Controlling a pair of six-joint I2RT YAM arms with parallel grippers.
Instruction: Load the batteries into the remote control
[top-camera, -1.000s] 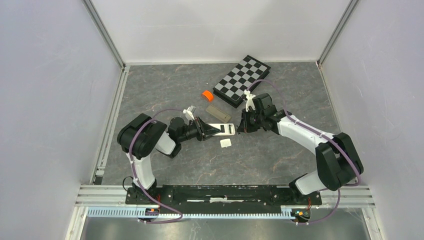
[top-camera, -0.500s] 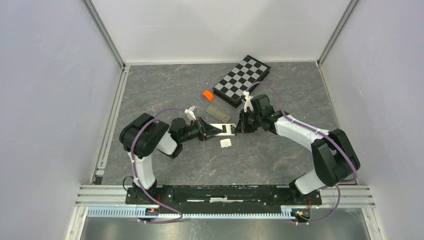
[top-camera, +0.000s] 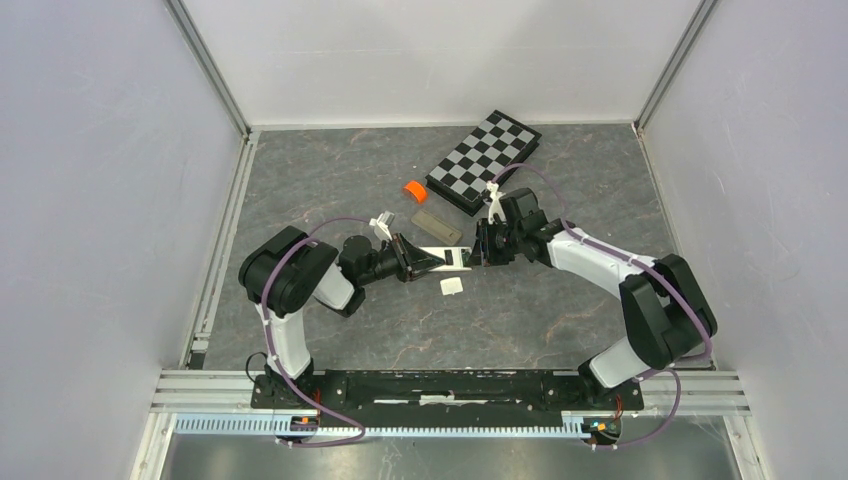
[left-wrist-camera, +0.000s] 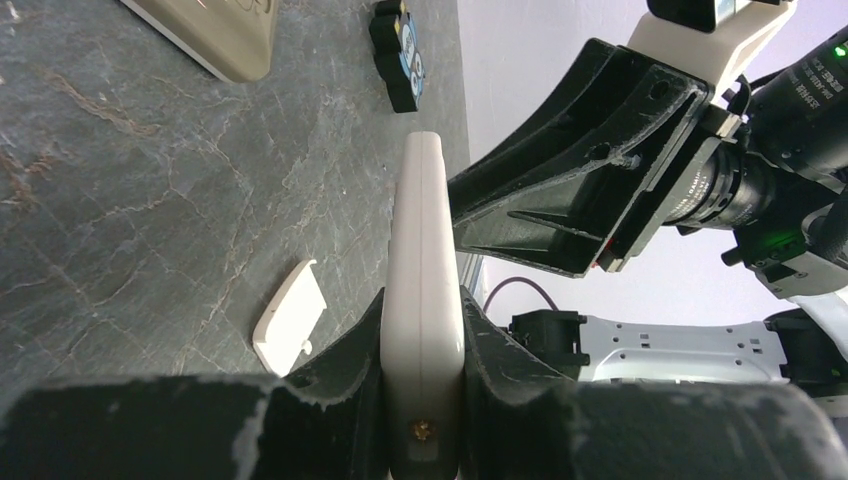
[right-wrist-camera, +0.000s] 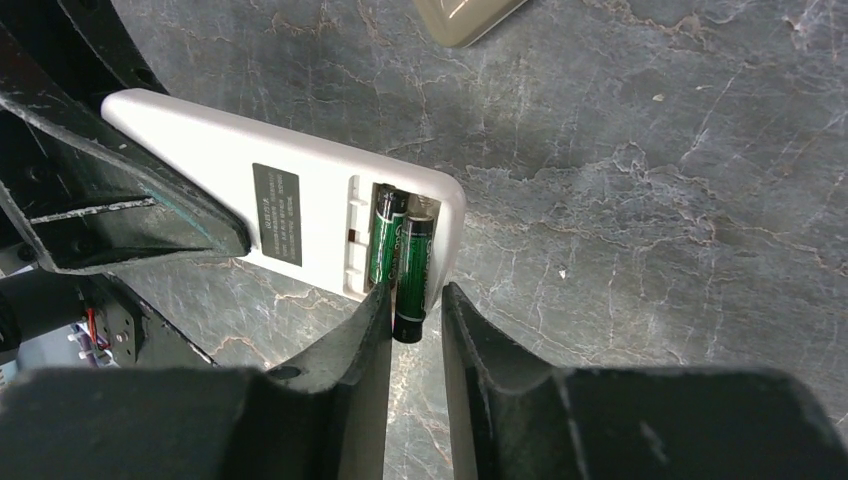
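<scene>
**Two batteries at the remote's open bay, one in and one part-way**

There are two green cells, side by side. The seated battery lies wholly within the open compartment at the end of the one white remote. The second battery lies just beside it, touching it, with its lower end sticking out past the remote's long edge. That end sits between the fingers of the right gripper, whose jaws are parted a little wider than the cell, with a sliver of gap on one side, so they are not clamped on it.

The left gripper is clamped on the remote's two flat faces, away from the compartment end.

One small white battery cover lies on the grey marbled table, just beside the remote on the near side. Farther back lie one flat tan slab, one orange roll and one folded chequered board. One blue-and-black gadget shows in the left wrist view, beyond the remote's tip
</scene>
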